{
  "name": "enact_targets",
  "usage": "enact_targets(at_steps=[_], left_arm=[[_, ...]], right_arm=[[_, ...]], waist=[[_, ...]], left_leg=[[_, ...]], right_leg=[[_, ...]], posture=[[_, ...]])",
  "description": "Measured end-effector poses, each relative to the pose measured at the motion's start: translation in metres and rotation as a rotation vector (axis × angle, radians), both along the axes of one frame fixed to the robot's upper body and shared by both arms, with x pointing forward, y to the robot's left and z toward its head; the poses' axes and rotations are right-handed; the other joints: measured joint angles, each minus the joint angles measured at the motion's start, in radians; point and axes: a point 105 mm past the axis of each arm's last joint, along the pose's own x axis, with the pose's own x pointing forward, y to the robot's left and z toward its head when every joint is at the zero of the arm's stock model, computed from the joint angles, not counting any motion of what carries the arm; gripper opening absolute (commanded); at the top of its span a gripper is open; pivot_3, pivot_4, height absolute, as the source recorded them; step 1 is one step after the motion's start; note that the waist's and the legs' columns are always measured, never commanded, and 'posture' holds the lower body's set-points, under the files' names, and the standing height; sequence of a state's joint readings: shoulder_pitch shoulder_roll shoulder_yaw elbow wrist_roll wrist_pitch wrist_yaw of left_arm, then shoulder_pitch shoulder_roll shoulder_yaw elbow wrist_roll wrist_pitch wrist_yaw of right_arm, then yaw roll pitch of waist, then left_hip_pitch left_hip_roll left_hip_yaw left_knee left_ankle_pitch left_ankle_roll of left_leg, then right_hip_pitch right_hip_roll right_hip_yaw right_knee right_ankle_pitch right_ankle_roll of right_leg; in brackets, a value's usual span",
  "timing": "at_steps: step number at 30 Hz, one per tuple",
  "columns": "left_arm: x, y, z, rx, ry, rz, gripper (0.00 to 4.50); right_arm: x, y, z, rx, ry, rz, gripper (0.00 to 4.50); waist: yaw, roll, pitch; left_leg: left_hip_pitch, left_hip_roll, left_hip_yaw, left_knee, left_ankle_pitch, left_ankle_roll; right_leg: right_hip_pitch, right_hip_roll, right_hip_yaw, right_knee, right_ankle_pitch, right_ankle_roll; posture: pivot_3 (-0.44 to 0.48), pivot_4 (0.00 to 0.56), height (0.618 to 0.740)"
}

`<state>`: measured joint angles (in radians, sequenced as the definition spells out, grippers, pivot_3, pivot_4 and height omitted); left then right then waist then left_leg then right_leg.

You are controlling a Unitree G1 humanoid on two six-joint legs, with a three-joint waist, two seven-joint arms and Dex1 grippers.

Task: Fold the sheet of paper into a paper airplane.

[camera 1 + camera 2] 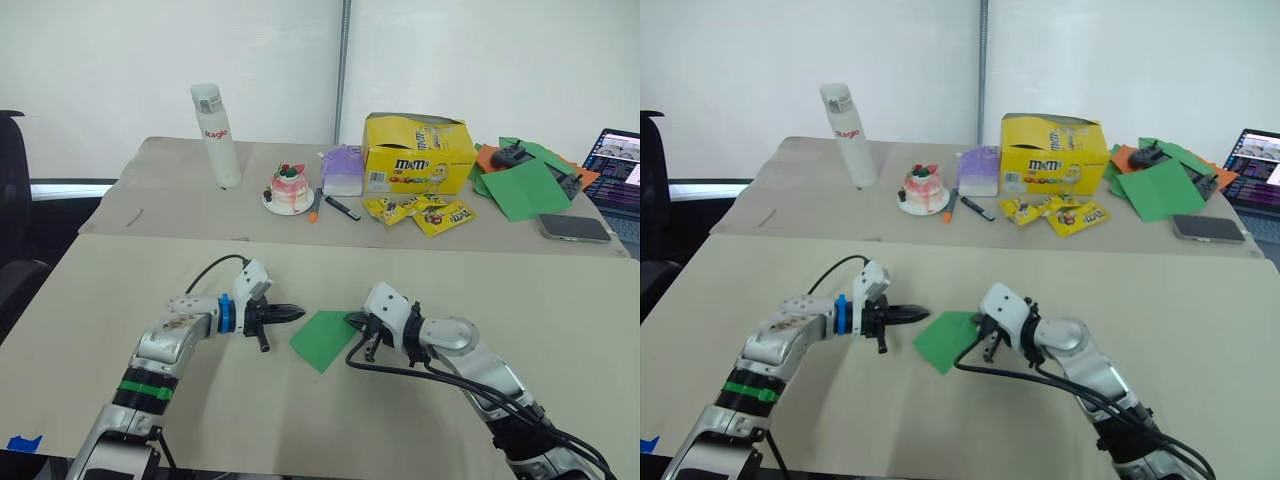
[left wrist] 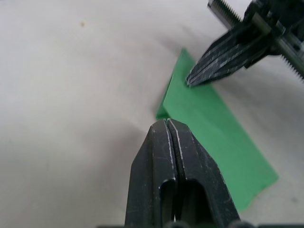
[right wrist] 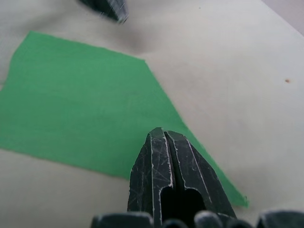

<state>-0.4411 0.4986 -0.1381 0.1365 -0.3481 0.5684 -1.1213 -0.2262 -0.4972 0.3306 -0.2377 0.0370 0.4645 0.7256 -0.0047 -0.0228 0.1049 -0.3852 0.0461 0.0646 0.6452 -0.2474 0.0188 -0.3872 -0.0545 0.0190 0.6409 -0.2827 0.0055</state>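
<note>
Both claws closed, empty. Left claw (image 1: 292, 313) tip just left of the sheet of paper (image 1: 325, 338), flat on surface (image 1: 450, 290); right claw (image 1: 356, 321) over its right edge.

Yellow candy box (image 1: 418, 153) beside white bottle (image 1: 217, 135), cake (image 1: 289, 188)

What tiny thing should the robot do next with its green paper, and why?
Probably open the left claw and nip the near edge of the thin bright green sheet of paper. The sheet lies flat on the beige table, both claws are shut, and the right claw already rests on its far side.
</note>
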Motion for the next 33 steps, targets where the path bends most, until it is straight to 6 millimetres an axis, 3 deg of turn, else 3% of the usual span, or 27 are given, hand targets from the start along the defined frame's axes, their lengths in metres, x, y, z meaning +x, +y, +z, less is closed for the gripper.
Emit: enact_targets(at_steps=[5,10,20,21,27,33], left_arm=[[0.014,-0.003,0.007,0.002,0.032,-0.034,2.5],[0.007,-0.012,0.009,0.058,0.119,-0.2,2.5],[0.008,-0.025,0.006,0.116,0.186,-0.317,2.5],[0.007,-0.027,0.004,0.122,0.194,-0.325,1.94],[0.0,-0.04,-0.007,0.133,0.268,-0.345,0.01],[-0.005,-0.051,-0.007,0.144,0.312,-0.327,0.01]], right_arm=[[-0.009,-0.002,0.002,0.001,0.013,0.038,0.0],[-0.012,-0.002,0.006,0.007,-0.001,0.047,0.0],[-0.01,-0.004,0.012,0.013,-0.028,0.022,0.0],[-0.01,-0.004,0.012,0.013,-0.027,0.02,0.0],[-0.008,-0.009,0.012,0.003,-0.026,-0.014,0.0],[-0.005,-0.025,0.018,-0.022,-0.044,-0.061,0.0]], waist=[[0.001,0.0,0.0],[0.0,0.0,0.001],[0.002,-0.001,0.001],[0.002,-0.001,0.001],[0.002,-0.001,0.001],[0.003,-0.001,0.002]], left_leg=[[-0.001,-0.002,0.0,0.0,0.0,0.0],[-0.001,-0.002,0.0,0.0,0.0,0.0],[-0.002,-0.003,-0.001,0.001,0.0,0.0],[-0.002,-0.003,-0.001,0.001,0.0,0.0],[-0.003,-0.003,-0.001,0.001,0.0,0.0],[-0.003,-0.002,-0.001,0.001,0.0,0.0]], right_leg=[[0.0,0.0,0.0,0.0,0.0,0.0],[-0.001,0.001,-0.001,0.0,0.0,0.0],[-0.001,0.001,-0.001,-0.001,0.0,0.0],[-0.001,0.001,-0.001,-0.001,0.0,0.0],[-0.002,0.001,-0.001,0.0,0.0,0.0],[-0.002,0.001,-0.001,0.0,0.0,0.0]], posture=[[0.0,0.15,0.722],[0.0,0.15,0.722],[0.0,0.15,0.722],[0.0,0.15,0.722],[0.0,0.15,0.722],[0.0,0.15,0.722]])
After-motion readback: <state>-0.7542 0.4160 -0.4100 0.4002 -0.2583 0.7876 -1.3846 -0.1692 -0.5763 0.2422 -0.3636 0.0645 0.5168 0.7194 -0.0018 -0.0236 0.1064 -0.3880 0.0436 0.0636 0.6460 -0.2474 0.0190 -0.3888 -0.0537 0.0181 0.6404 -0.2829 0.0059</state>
